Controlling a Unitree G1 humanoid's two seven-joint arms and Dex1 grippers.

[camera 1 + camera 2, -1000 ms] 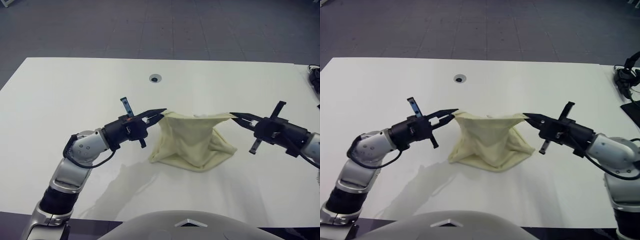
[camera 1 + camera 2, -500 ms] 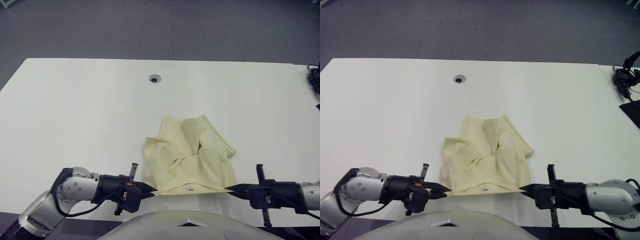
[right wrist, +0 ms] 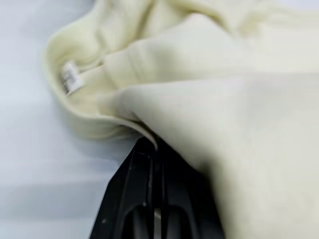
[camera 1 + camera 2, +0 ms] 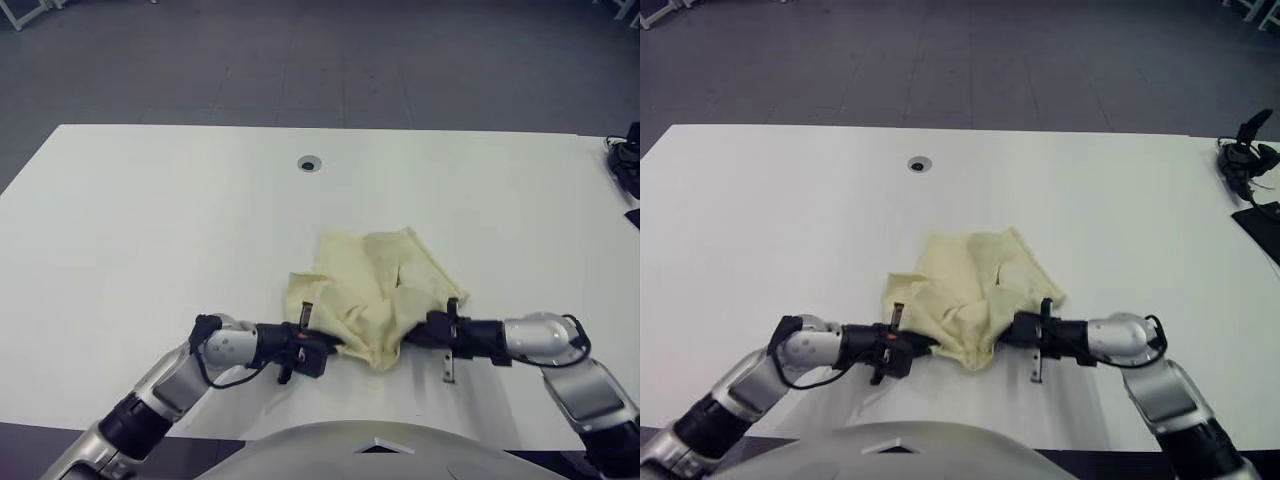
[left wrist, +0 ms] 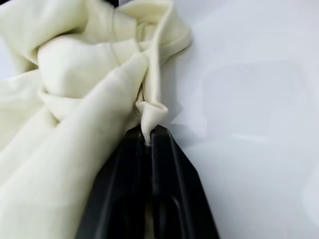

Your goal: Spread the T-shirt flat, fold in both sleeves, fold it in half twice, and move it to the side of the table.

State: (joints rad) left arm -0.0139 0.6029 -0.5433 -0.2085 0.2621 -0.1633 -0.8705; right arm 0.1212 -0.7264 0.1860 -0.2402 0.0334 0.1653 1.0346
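Pale-yellow T-shirt (image 4: pixel 375 285) lies bunched & creased on the white bench (image 4: pixel 150 230), front-centre, a bit to robot's R of the middle; its near part is gathered into a lump pointing at the front edge. L hand (image 4: pixel 337 345) sits at the shirt's near-L edge, clamped tight on a small pinch of cloth. R hand (image 4: pixel 414 333) is at the near-R edge, likewise closed on fabric. Both are low over the bench top, pointing inward at each other w/ the lump between them. Eye views give the layout, though the tips are half buried in cloth there. L wrist view adds detail: black fingers (image 5: pixel 172 164) pressed together, a twisted nub of fabric poking out between them. R wrist view: fingers (image 3: pixel 127 184) closed under a folded edge, w/ a small white label (image 3: pixel 70 79) in the seam just beside. Round hole (image 4: pixel 309 163) is in the bench well beyond the shirt; black gear (image 4: pixel 625 160) at the far-R edge. Shirt is well apart from the L, far & R edges, and near the front edge.
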